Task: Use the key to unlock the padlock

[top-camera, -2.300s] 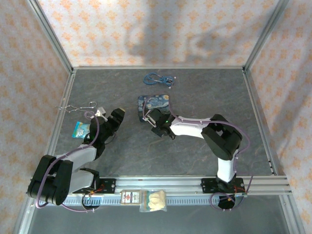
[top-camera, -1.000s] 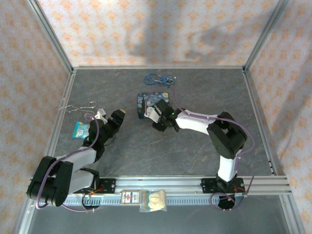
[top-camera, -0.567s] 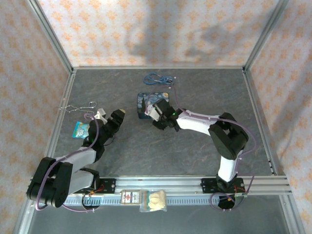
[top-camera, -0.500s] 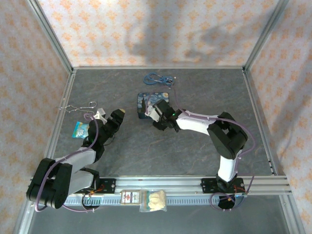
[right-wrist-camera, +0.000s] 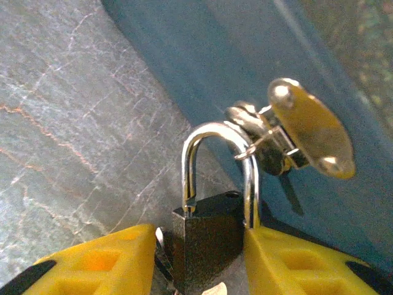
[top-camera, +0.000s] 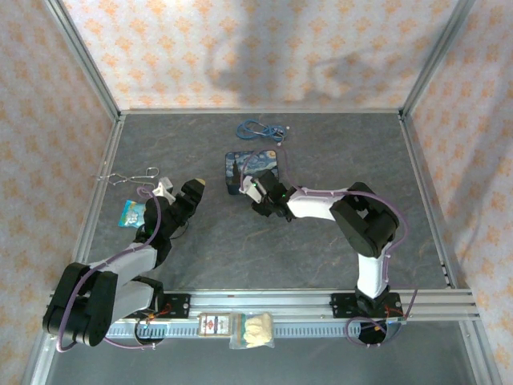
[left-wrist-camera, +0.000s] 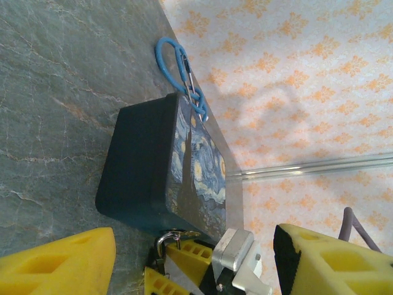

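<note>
The right fingers [right-wrist-camera: 98,264] are closing on the dark body of the padlock [right-wrist-camera: 209,246], whose shackle hooks through the latch [right-wrist-camera: 310,129] on the near wall of the painted tin [left-wrist-camera: 141,166]. It looks light, rigid and slick, best held by its flat sides. The left fingers [left-wrist-camera: 67,264] stand apart, to the left. The tin crowds the lock from behind; a blue cable [left-wrist-camera: 181,67] lies beyond.

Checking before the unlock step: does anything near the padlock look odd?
Nothing stands out. The padlock sits between the right gripper's closing fingers, its shackle looped through the latch on the tin; nothing looks bent, spilled or askew.
</note>
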